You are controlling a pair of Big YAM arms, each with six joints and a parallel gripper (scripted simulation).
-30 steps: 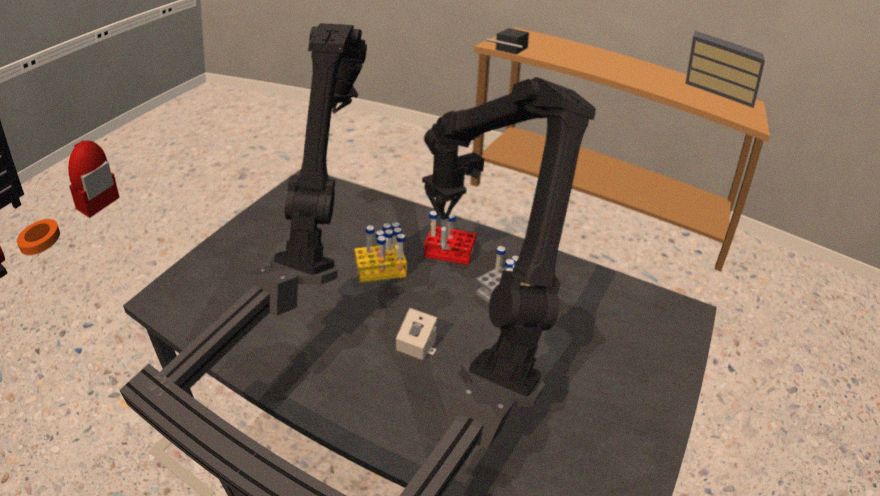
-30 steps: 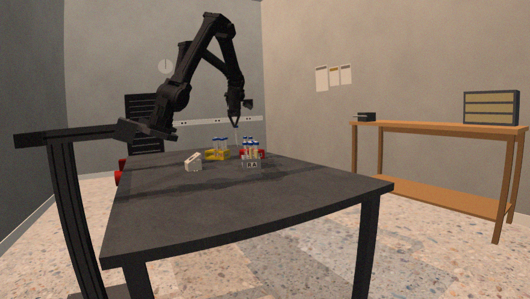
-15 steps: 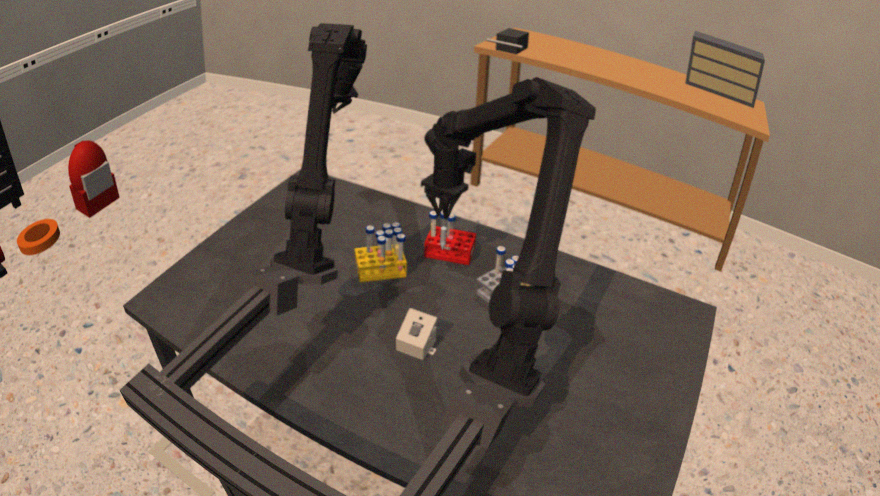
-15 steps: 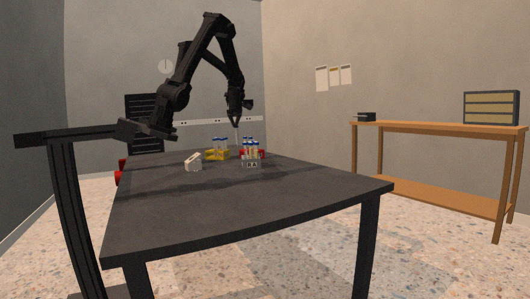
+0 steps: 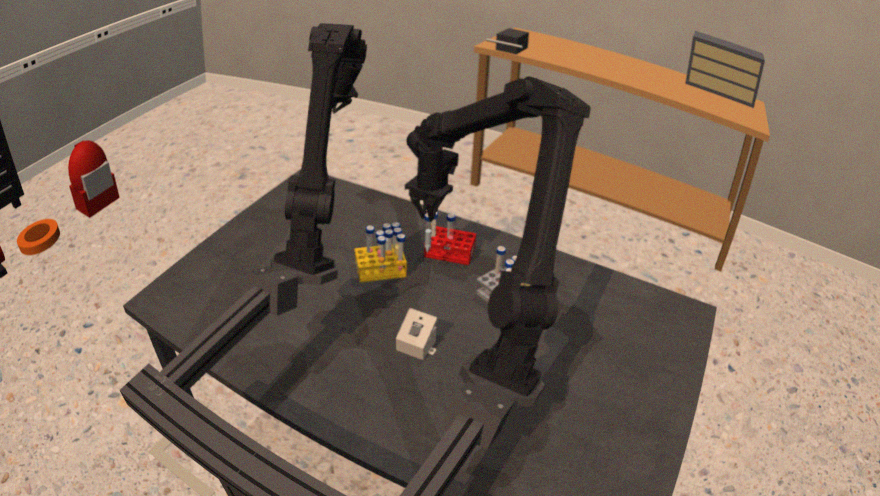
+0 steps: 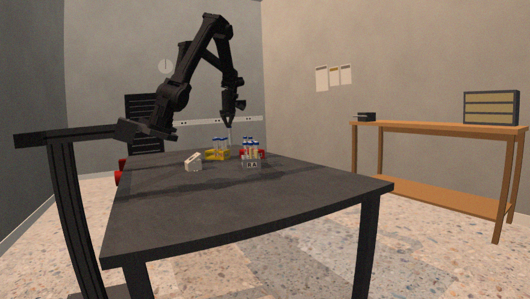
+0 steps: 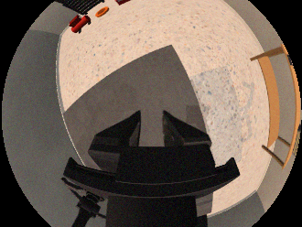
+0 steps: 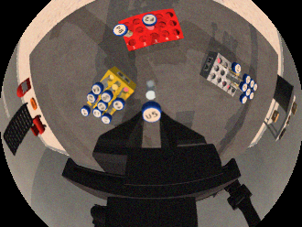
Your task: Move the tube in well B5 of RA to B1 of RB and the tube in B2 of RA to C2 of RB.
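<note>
Grey rack nearer than yellow rack; tube upright beneath fingers.

Yellow rack, grey rack, red rack, blue-rimmed white caps, cream box, speckled pinkish floor

Top view, right of centre: my right arm hides part of grey rack. Exterior, centre: grey rack and its tubes cover much of red rack. White box: lamp too small for me to read. Top view, left edge cuts off black shelf.
</note>
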